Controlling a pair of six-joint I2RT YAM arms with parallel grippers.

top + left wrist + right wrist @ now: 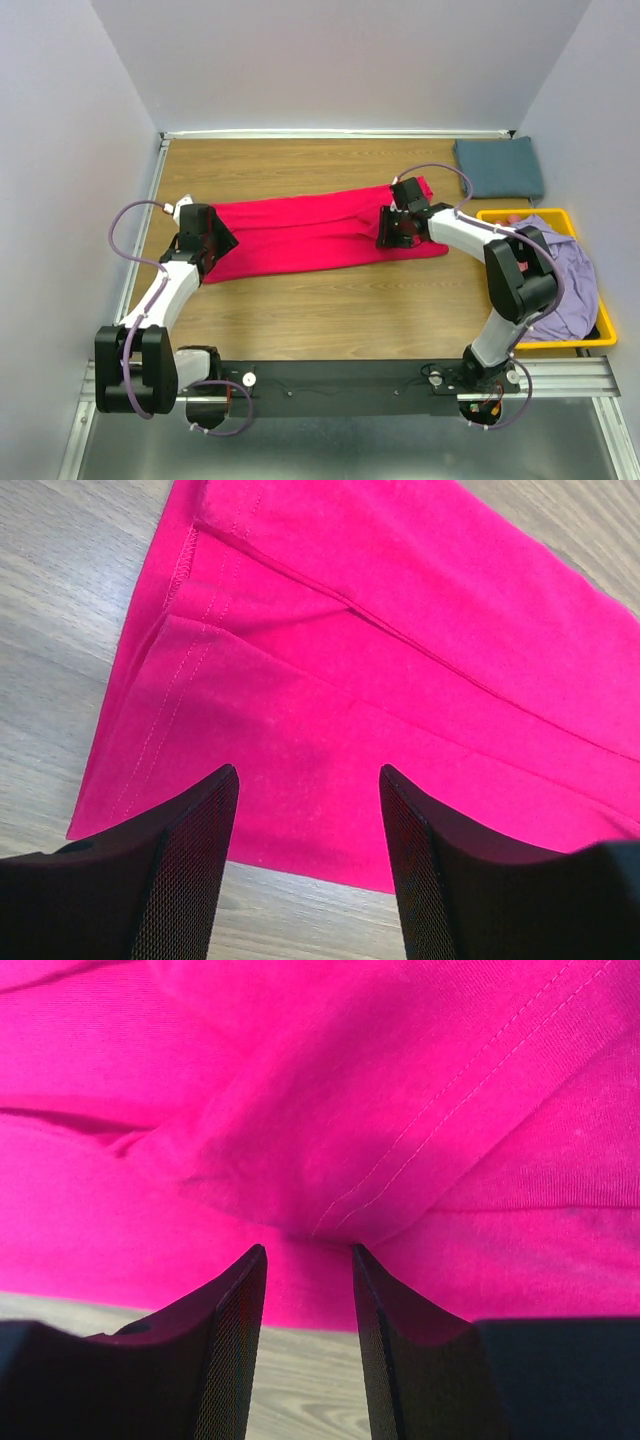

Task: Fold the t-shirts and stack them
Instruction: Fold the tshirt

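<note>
Left gripper (308,790), jaws wide and empty, hovers over the left end of the pink shirt (320,235). Right gripper (308,1260), jaws narrower and empty, hovers over its right end. The shirt lies folded lengthwise on the table (300,310). Pinching only one layer could undo the fold.

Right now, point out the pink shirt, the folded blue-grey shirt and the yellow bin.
pink shirt (320,235): top view, middle of the long folded strip.
blue-grey shirt (500,167): top view, centre of its folded top face.
yellow bin (580,343): top view, on its near rim.

Robot lab: blank walls (350,60), rail-mounted arms (170,285).
</note>
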